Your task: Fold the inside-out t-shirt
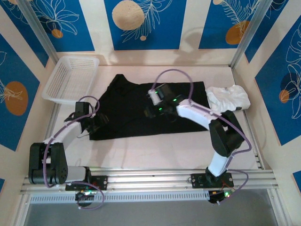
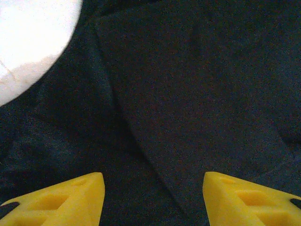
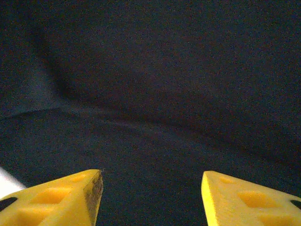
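From above, the inside-out t-shirt [image 1: 127,110] lies spread on the middle of the table [image 1: 160,150], nearer the far edge than the near one. It is a flat, wide black shape with a flap sticking out toward the far-left corner. No tidy stacked bundle shows, so I judge the folding to be at an early stage, with most folds left to make. The left hand [image 1: 96,125] sits at the shirt's near-left corner and the right hand [image 1: 151,112] over its middle. A white basket [image 1: 70,77] stands at the far-left corner and a white garment [image 1: 228,97] lies crumpled by the right edge. From this height, neither hand's fingers can be made out against the dark cloth, and no print shows.

In the left wrist view, the left hand [image 2: 153,181] has its yellow fingers [image 2: 70,197] standing apart with nothing pinched between them, so it is open, low over the black cloth. A slanting edge shows one layer lying over another. Whether that is a sleeve, a hem or a made fold I cannot tell. The pale patch at the upper left is probably bare table.

In the right wrist view, the right hand [image 3: 151,176] is likewise open, with nothing between its fingers and dark cloth beyond. A soft ridge crosses the cloth, which is too dim to read further.
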